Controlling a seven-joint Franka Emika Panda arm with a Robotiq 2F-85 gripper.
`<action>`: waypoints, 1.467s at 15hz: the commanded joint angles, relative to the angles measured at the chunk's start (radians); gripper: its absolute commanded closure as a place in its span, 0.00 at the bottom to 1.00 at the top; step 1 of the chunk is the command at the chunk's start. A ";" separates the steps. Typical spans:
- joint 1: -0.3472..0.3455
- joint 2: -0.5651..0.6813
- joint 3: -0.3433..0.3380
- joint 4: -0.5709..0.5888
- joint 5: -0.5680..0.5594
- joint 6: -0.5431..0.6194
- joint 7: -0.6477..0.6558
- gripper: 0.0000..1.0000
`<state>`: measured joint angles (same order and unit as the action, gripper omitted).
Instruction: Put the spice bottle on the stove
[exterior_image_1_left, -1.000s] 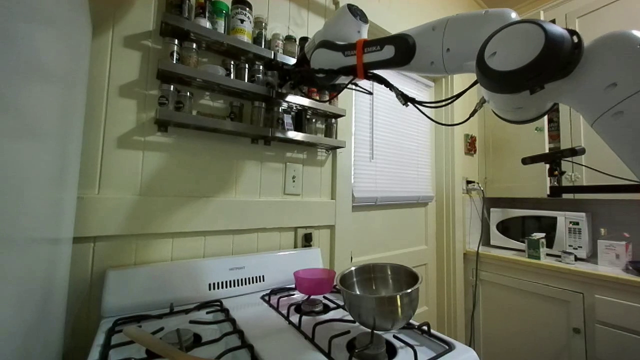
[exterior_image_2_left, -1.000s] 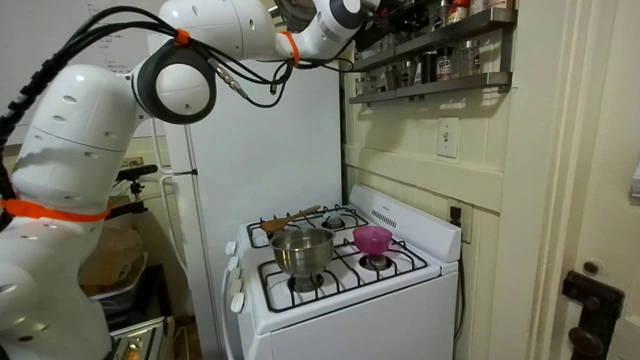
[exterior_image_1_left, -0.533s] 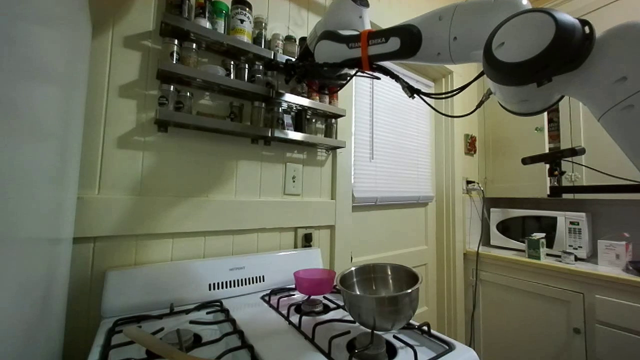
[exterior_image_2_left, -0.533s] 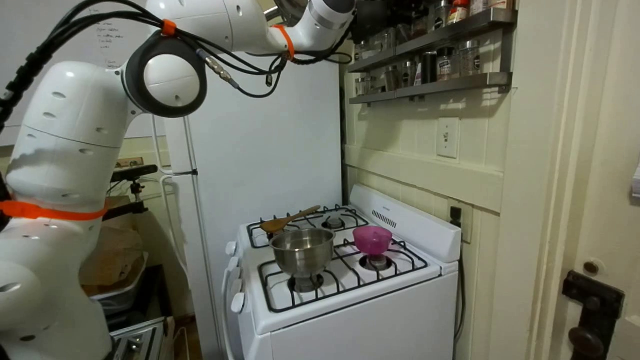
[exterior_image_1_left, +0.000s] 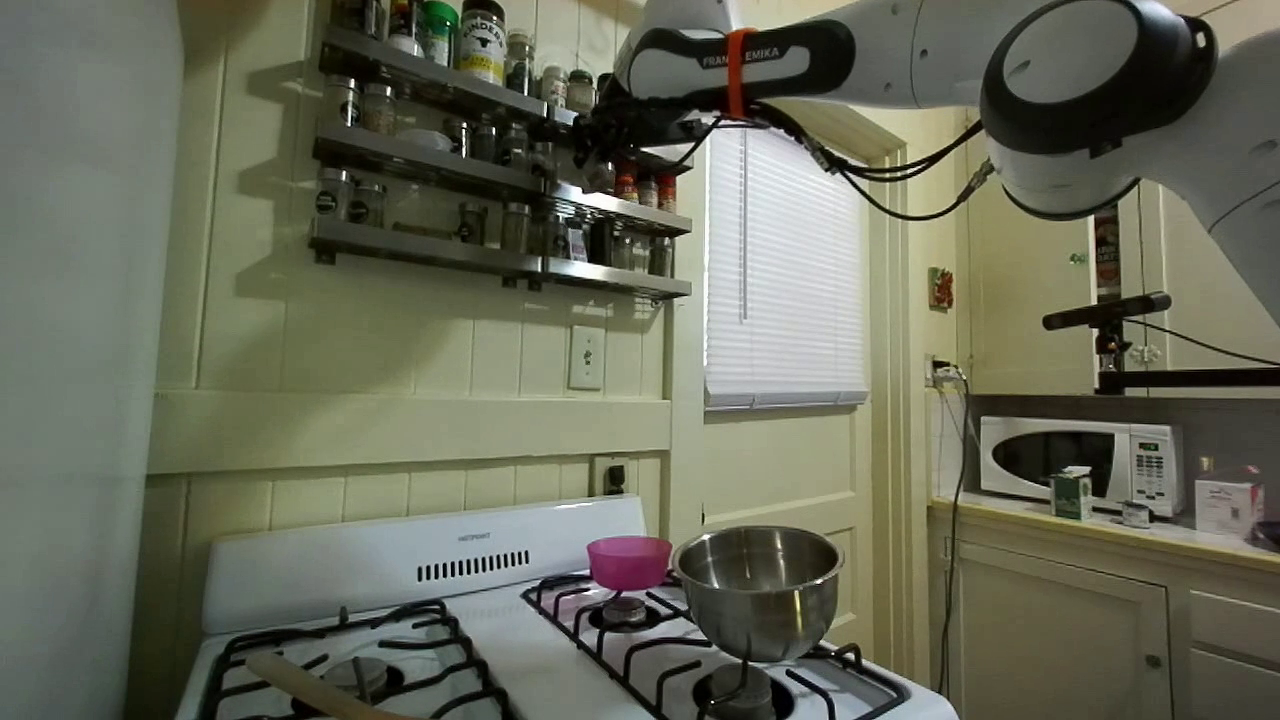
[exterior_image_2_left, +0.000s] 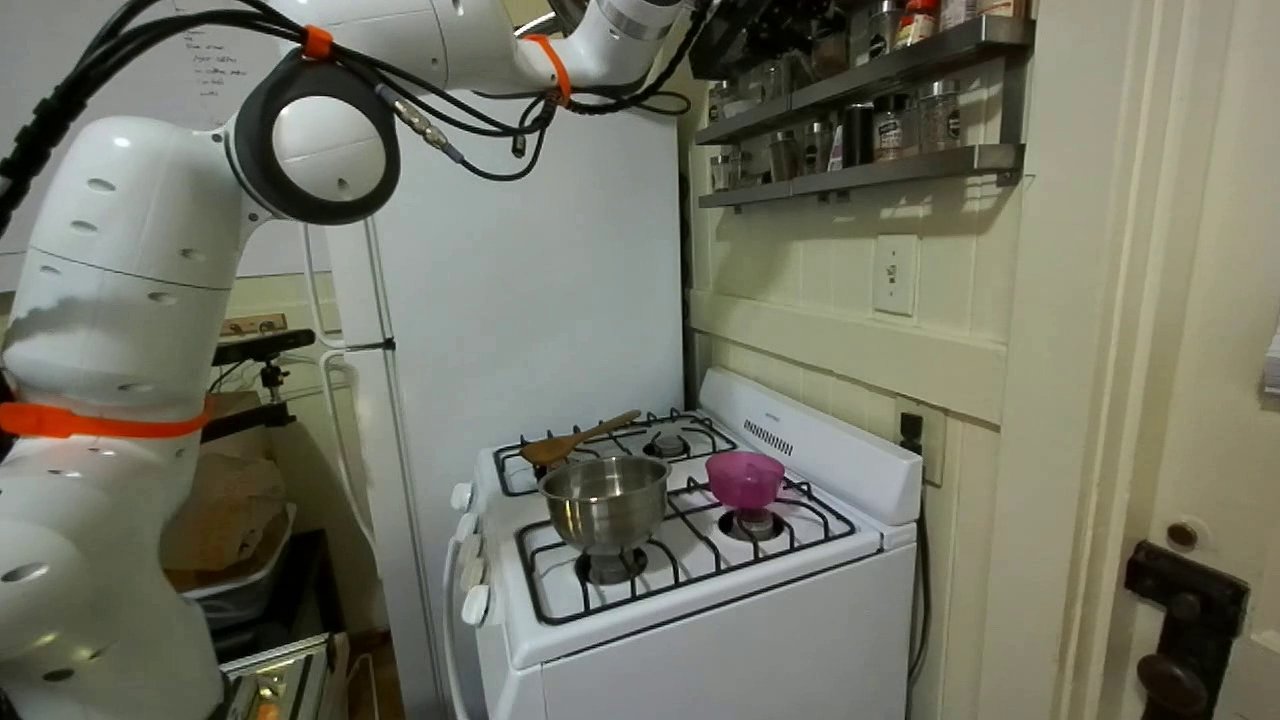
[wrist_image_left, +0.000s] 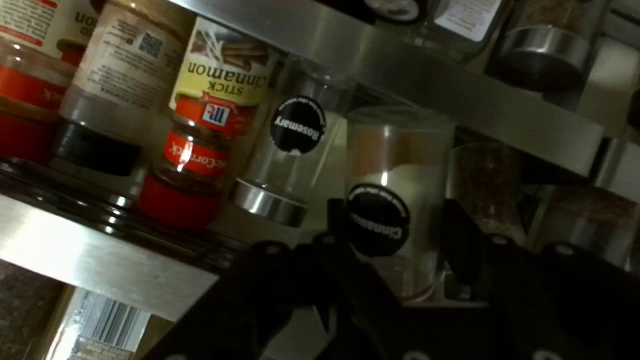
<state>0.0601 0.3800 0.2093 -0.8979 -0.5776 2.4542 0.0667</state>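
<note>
Cream panelling covers the kitchen wall (exterior_image_1_left: 400, 330), which carries three tiers of steel shelves (exterior_image_1_left: 430, 166). Below stands one white stove (exterior_image_2_left: 720, 630); on it, in both exterior views, rest one steel bowl (exterior_image_1_left: 757, 595), one pink bowl (exterior_image_1_left: 628, 563) and one wooden spoon (exterior_image_2_left: 582, 437). To the left in the wrist view stand four containers (wrist_image_left: 207, 120): two with red caps, one with a black cap, one steel-capped and labelled Rosemary. Between the fingers (wrist_image_left: 460, 240) of the tool (wrist_image_left: 397, 220) is one spice bottle (wrist_image_left: 400, 192), a clear jar with a round black label beginning "Cinnam". The jaws are parted only enough to take it, a finger against each side, gripping it. It is up at the shelves, well above the stove; I cannot tell whether its base touches one.
</note>
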 joint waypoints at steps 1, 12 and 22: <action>0.013 -0.032 -0.001 -0.010 -0.017 -0.076 -0.056 0.77; -0.037 -0.114 0.217 -0.115 0.379 -0.005 -0.201 0.77; 0.033 -0.345 0.132 -0.601 0.289 0.276 0.367 0.77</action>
<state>0.0655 0.1500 0.4087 -1.3011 -0.2292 2.6466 0.2368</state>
